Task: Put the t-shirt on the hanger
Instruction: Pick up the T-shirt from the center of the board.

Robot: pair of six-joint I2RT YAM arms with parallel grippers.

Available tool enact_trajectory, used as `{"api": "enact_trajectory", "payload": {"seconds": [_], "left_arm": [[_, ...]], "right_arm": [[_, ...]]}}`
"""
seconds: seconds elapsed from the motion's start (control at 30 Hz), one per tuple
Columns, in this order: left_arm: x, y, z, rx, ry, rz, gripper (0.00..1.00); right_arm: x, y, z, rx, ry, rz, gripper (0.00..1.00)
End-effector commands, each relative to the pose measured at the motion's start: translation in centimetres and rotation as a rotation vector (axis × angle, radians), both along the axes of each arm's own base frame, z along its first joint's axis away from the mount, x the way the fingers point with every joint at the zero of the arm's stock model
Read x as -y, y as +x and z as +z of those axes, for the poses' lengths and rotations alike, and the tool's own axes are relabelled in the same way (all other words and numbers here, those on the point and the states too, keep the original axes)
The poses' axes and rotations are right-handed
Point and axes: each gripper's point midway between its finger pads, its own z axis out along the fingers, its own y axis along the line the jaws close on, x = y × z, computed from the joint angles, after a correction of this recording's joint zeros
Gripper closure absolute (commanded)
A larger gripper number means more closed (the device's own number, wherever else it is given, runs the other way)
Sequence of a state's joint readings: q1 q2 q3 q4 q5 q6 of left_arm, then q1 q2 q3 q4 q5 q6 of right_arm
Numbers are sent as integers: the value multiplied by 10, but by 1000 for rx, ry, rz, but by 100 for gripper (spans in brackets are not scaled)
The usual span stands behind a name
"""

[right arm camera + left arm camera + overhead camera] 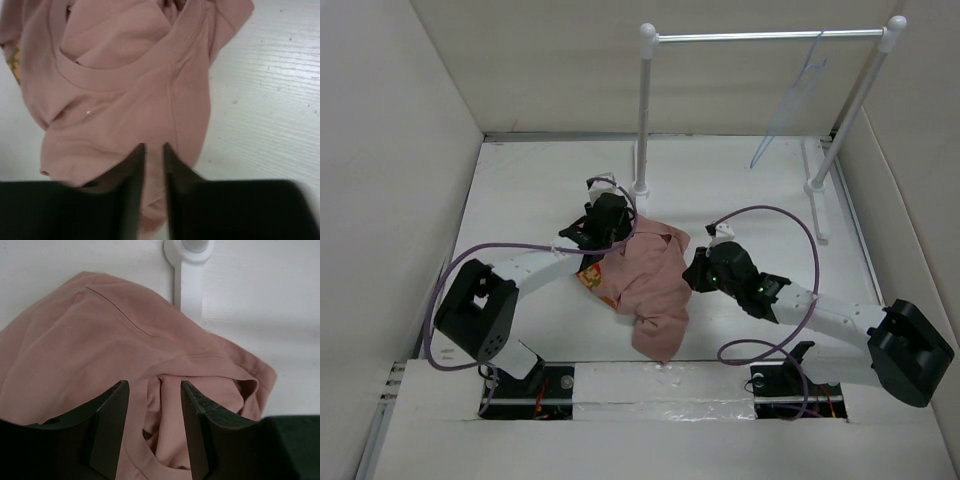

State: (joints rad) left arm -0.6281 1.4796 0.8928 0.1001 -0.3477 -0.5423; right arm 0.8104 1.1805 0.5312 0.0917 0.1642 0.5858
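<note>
While the hanger hangs on the rail, the t-shirt lies crumpled on the counter. Left gripper is spread to grab it. Right gripper sits nearly pressed together, hold unclear.

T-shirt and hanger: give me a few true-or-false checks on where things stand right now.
1. The t-shirt lies crumpled on the table between the two grippers. True.
2. The hanger is already inside the shirt. False: it hangs from the rack's rail at the far right, well apart from the shirt.
3. The left gripper has its jaws apart over the fabric. True.
4. The right gripper is far from the shirt. False: it sits at the shirt's edge, with pink fabric showing in the narrow gap between its jaws.
5. The chest print is fully hidden in the top view. False: a bit of the print shows at the shirt's left edge.
</note>
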Motion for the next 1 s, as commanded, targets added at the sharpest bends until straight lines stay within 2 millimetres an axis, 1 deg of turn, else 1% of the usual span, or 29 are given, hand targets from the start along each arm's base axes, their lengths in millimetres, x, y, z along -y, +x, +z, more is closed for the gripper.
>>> {"api": "enact_trajectory", "payload": {"seconds": [0.0, 0.03, 0.1, 0.17, 0.3, 0.33, 0.4, 0.5, 0.63, 0.73, 0.77, 0.83, 0.87, 0.9, 0.93, 0.97], "left_arm": [[10, 16, 5, 21, 70, -61, 57], [13, 20, 8, 22, 77, -66, 57], [13, 24, -5, 2, 126, -87, 57], [16, 27, -6, 4, 135, -98, 57], [18, 34, -12, 17, 162, -108, 56], [19, 36, -10, 24, 170, -115, 56], [21, 37, -16, 14, 181, -130, 56], [20, 39, -22, 5, 203, -132, 56], [18, 42, -24, 15, 231, -130, 56], [21, 43, -27, 10, 237, -153, 58], [22, 43, -29, 10, 238, -157, 60], [18, 45, -34, -3, 242, -145, 73], [19, 45, -34, -3, 236, -147, 82], [19, 45, -30, 5, 226, -147, 94], [20, 43, -30, 7, 211, -146, 98], [21, 43, -27, 12, 199, -144, 100]], "right_arm": [[-17, 20, 33, 74, 91, 43, 82], [-19, 18, 31, 66, 90, 58, 84], [-18, 19, 33, 68, 98, 64, 85], [-17, 16, 29, 62, 100, 74, 84], [-16, 14, 22, 45, 94, 84, 65], [-16, 13, 22, 41, 96, 88, 62], [-16, 12, 20, 38, 89, 94, 56], [-15, 12, 22, 49, 93, 96, 53], [-21, 8, 24, 43, 107, 130, 50], [-22, 8, 23, 43, 109, 133, 47], [-22, 8, 23, 41, 109, 134, 46], [-22, 8, 22, 41, 109, 134, 46], [-22, 7, 22, 38, 112, 134, 46], [-22, 7, 21, 37, 114, 134, 46], [-21, 8, 20, 37, 112, 128, 46], [-20, 9, 21, 39, 111, 121, 47]]}}
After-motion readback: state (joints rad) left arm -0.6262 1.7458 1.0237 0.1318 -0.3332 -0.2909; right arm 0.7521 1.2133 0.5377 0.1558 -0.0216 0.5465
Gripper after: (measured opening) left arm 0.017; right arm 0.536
